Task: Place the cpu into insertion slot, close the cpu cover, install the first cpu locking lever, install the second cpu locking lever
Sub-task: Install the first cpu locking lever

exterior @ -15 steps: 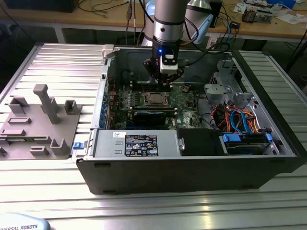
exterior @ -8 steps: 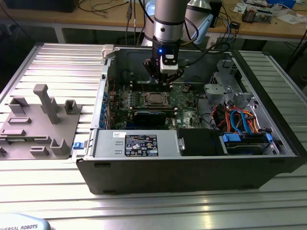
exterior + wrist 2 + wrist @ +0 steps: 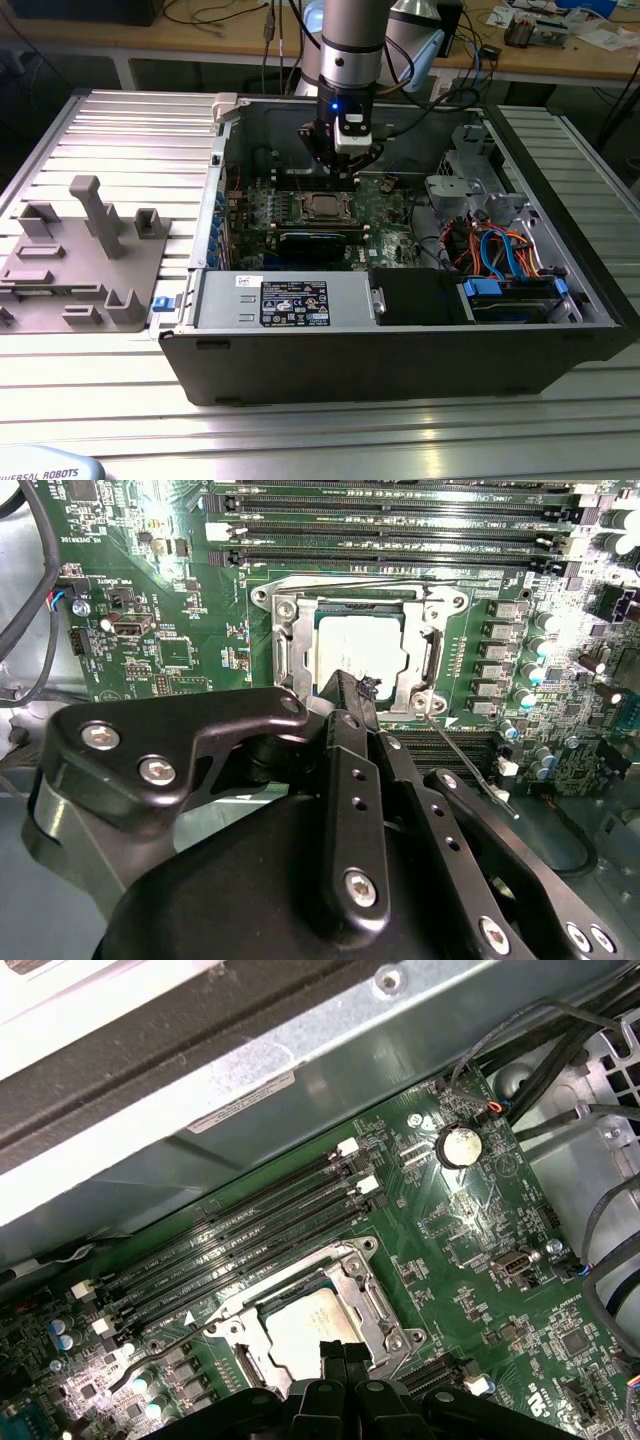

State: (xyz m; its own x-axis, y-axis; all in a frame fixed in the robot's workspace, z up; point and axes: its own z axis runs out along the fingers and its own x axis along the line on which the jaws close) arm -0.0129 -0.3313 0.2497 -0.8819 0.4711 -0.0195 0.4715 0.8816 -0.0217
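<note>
Silver-grey cpu [image 3: 365, 650]: being shown seated in the slot [image 3: 305, 665], framed by the lowered cover [image 3: 285, 630].
Gripper [image 3: 352, 685]: being shown narrow, fingers pressed together with nothing between them, tip poised at the cover's edge.
Lever [image 3: 470, 766]: being seen unlatched, its wire angling away from the socket.
Risk: the thin wire is judged likely to be slipped off the tip if pushed off-line; the cover could then be sprung up and nearby board parts scraped.
Surface: green board [image 3: 385, 200] being housed in an open case [image 3: 400, 350], laid on a ribbed aluminium table [image 3: 100, 130].
Room: cluttered wooden benches [image 3: 560, 55] being seen behind.
</note>
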